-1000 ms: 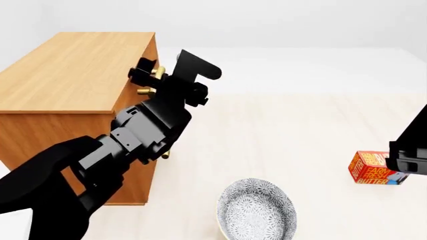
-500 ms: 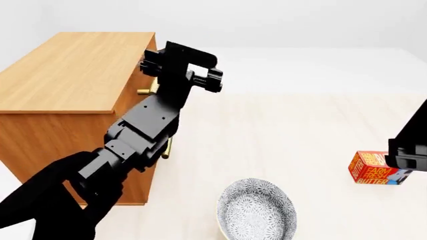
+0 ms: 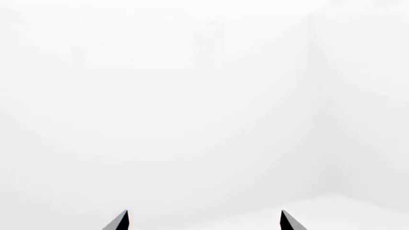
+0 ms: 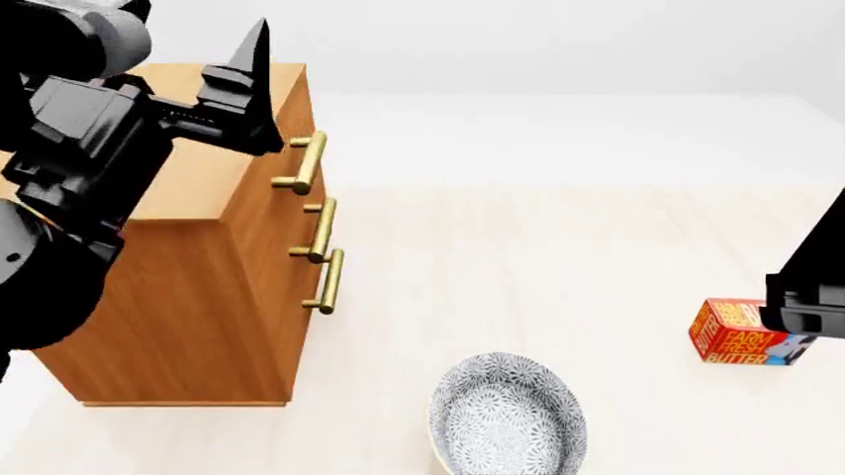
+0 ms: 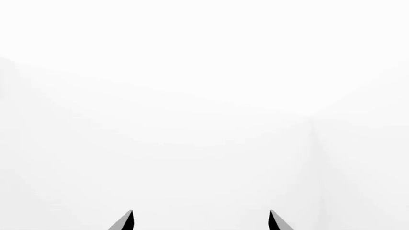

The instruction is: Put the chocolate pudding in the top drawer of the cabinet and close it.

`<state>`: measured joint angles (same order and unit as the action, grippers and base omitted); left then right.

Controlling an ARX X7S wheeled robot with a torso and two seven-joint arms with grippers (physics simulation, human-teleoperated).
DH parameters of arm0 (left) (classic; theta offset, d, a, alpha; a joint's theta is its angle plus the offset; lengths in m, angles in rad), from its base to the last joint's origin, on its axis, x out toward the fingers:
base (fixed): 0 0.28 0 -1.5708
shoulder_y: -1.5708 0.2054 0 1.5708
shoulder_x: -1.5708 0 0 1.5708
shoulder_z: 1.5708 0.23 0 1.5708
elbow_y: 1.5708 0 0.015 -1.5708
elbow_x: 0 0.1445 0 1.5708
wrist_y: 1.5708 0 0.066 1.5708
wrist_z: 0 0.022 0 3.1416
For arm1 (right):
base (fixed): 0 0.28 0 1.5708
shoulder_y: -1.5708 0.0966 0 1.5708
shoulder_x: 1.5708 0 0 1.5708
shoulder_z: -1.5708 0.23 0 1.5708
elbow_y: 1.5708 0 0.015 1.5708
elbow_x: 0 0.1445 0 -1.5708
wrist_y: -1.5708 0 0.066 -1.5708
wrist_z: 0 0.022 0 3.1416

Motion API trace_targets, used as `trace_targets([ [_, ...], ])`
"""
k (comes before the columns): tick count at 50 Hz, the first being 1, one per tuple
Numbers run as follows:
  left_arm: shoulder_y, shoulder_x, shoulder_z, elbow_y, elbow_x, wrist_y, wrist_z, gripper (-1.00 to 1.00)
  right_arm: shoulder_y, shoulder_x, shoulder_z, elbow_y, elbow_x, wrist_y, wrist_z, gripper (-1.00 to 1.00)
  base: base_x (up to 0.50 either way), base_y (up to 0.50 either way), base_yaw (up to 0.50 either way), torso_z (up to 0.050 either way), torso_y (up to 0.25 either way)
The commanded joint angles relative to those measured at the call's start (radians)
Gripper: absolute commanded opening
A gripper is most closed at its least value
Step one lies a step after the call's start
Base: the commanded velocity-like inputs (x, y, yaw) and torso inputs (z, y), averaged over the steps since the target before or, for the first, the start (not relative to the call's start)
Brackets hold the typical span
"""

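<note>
Over the cabinet (image 4: 158,188) top, the left gripper (image 4: 244,89) is raised, jaws spread and holding nothing. All 3 drawers look flush, including the top drawer (image 4: 293,148). Right gripper (image 5: 199,221) jaws are spread too, facing blank white. Chocolate pudding isn't visible; only a butter box (image 4: 739,332) and patterned bowl (image 4: 509,416) sit on the floor.

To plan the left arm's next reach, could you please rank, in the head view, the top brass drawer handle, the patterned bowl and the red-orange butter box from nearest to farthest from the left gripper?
1. The top brass drawer handle, just beside the left gripper on the light brown wooden cabinet.
2. The grey-patterned round bowl, low, on the floor.
3. The red-orange butter box, far right.
</note>
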<state>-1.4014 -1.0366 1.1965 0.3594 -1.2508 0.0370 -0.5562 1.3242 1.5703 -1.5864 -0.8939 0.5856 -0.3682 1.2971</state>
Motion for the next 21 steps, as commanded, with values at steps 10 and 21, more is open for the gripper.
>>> trace_targets([
  [10,0.152,-0.353,-0.009,0.357,0.007,0.298,0.091,1.00,-0.005,0.000,0.004,-0.001,0.003,-0.010,-0.015,1.00,0.00,0.00,0.00,0.000,0.000],
  [21,0.295,-0.469,0.067,0.386,0.153,0.560,0.102,1.00,-0.008,0.000,0.005,-0.007,0.000,-0.023,-0.036,1.00,0.00,0.00,0.00,0.000,0.000],
])
